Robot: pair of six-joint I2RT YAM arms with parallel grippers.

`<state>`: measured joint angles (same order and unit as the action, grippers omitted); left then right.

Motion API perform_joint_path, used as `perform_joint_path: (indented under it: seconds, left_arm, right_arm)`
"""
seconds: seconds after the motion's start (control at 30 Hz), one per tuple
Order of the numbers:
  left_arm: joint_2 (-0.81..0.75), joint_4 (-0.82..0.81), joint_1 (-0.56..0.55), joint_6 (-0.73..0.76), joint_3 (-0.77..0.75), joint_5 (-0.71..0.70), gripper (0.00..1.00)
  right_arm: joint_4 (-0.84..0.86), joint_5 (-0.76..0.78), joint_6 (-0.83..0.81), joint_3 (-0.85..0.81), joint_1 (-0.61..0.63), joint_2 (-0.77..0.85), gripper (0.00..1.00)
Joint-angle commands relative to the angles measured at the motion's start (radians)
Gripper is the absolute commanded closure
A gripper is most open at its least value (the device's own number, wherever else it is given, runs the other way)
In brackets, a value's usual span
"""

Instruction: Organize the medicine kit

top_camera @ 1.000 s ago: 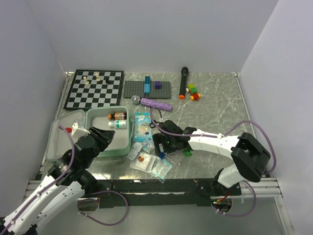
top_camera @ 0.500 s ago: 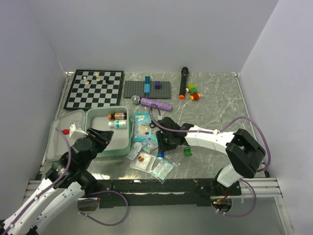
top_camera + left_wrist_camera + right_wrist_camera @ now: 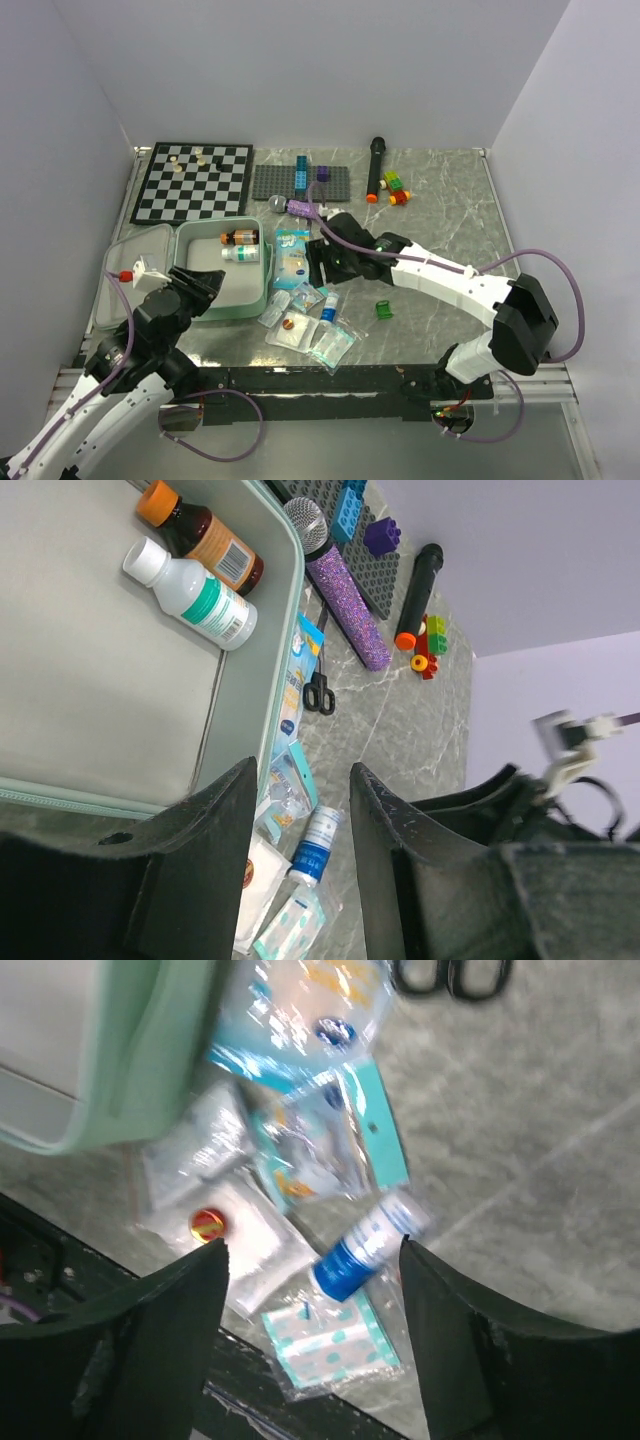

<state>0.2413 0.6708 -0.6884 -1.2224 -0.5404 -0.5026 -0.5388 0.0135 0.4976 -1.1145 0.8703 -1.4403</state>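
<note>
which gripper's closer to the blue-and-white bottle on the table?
Right. The right gripper hovers just above the blue-and-white bottle; the left gripper is well to its left, over the medicine kit.

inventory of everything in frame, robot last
medicine kit: 1, mint-green, open, near left
brown bottle: 1, in kit
white bottle: 1, in kit
packets: several, clear, right of kit
tube: 1, blue-white, among packets
scissors: 1, black, right of kit
block: 1, green, near centre-right
chessboard: 1, black-white, far left
building plate: 1, grey, far centre, bricks on it
microphone: 1, glitter purple, before plate
black rod: 1, orange end, far centre
loose bricks: few, red/green/yellow, beside rod
left end effector: open, at kit
right end effector: open, over packets
</note>
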Motion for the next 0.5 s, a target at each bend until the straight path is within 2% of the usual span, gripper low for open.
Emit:
perform_joint_path:
  seconds: [0.0, 0.17, 0.4, 0.47]
  left_arm:
    - [-0.017, -0.003, 0.003, -0.02, 0.006, -0.002, 0.53]
    - [-0.004, -0.023, 0.003, -0.011, 0.013, 0.009, 0.53]
    - [-0.002, 0.01, 0.003, -0.015, -0.004, 0.007, 0.53]
    - [-0.017, 0.012, 0.001, -0.022, 0.003, 0.007, 0.53]
  right_arm:
    - [-0.008, -0.058, 0.051, 0.119, -0.016, 0.0, 0.21]
    - [0.086, -0.121, 0.102, 0.216, -0.013, -0.035, 0.26]
    - [0.128, -0.136, 0.096, 0.193, -0.013, -0.12, 0.32]
    - [0.125, -0.136, 0.084, 0.176, -0.013, -0.161, 0.37]
